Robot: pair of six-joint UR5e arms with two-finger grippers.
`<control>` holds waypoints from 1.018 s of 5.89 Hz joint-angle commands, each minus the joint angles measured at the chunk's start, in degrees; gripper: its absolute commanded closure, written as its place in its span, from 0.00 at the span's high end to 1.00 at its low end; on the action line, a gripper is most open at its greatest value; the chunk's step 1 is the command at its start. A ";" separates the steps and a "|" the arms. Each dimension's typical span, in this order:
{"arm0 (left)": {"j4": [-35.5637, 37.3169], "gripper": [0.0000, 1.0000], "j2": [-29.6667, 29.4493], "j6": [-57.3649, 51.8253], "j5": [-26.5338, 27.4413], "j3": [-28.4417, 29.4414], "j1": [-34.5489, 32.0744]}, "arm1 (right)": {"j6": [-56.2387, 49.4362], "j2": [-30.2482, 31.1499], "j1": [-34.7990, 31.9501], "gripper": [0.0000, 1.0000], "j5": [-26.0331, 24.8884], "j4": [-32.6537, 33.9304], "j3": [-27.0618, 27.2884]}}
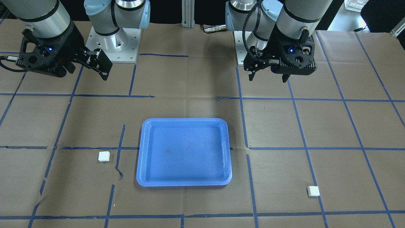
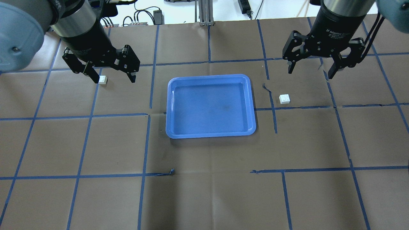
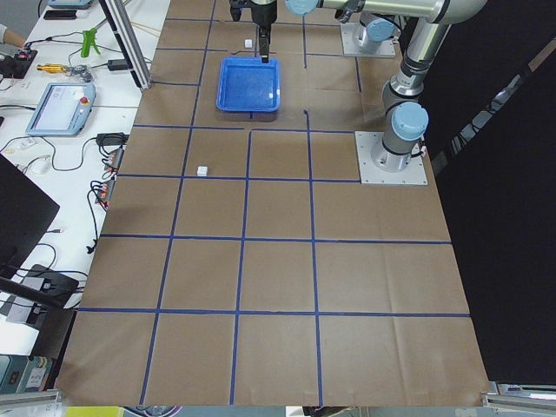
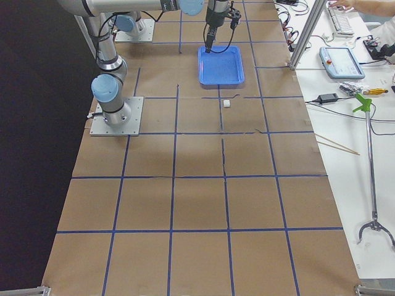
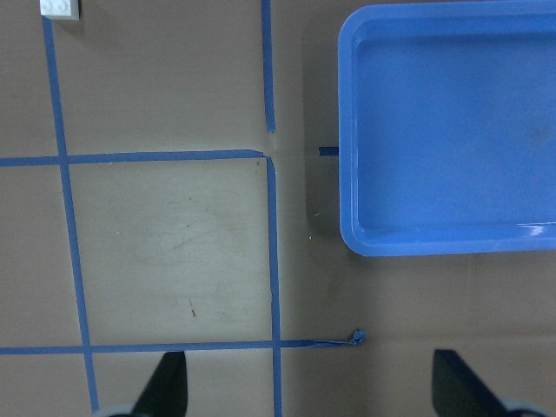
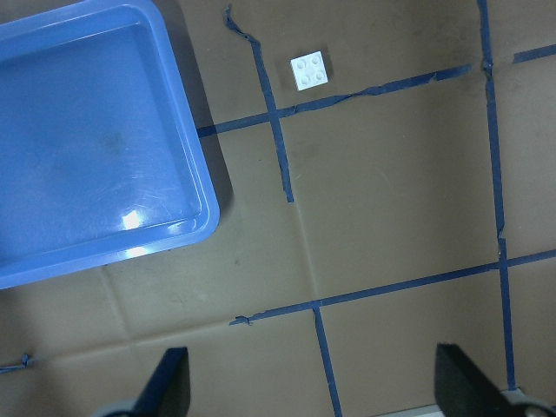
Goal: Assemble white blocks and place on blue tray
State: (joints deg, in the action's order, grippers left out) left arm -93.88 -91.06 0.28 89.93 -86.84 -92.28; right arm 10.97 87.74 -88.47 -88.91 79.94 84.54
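The blue tray [image 2: 211, 105] lies empty in the middle of the table, also in the front view [image 1: 185, 152]. One white block [image 2: 103, 80] lies to its left, partly behind a finger of my left gripper [image 2: 114, 77], which hangs open and empty well above the table. In the left wrist view that block [image 5: 59, 7] sits at the top left corner. The other white block [image 2: 284, 99] lies right of the tray. My right gripper [image 2: 310, 73] is open and empty, high above and beyond it. The right wrist view shows this block [image 6: 310, 70] studs up beside the tray [image 6: 87, 130].
Brown paper with blue tape lines [image 2: 147, 143] covers the table. The arm bases [image 1: 112, 44] stand at the robot's edge. Both blocks show in the front view, one [image 1: 313, 191] on my left side, one [image 1: 103, 156] on my right.
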 commanded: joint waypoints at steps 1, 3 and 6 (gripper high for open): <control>0.02 0.99 0.26 -0.20 -0.02 0.10 0.09 | -1.98 -0.11 -0.04 1.00 -0.04 0.04 0.27; 0.02 0.99 0.26 -0.20 0.07 0.18 0.09 | -2.18 -0.38 -0.04 1.00 0.22 -0.05 0.36; -0.16 0.99 0.00 -0.20 0.94 -0.86 0.09 | -23.57 -0.38 0.48 1.00 0.23 0.13 0.36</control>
State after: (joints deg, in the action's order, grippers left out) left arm -93.92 -90.88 0.09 90.38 -87.21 -92.20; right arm -2.04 87.37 -88.30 -88.60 79.99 84.90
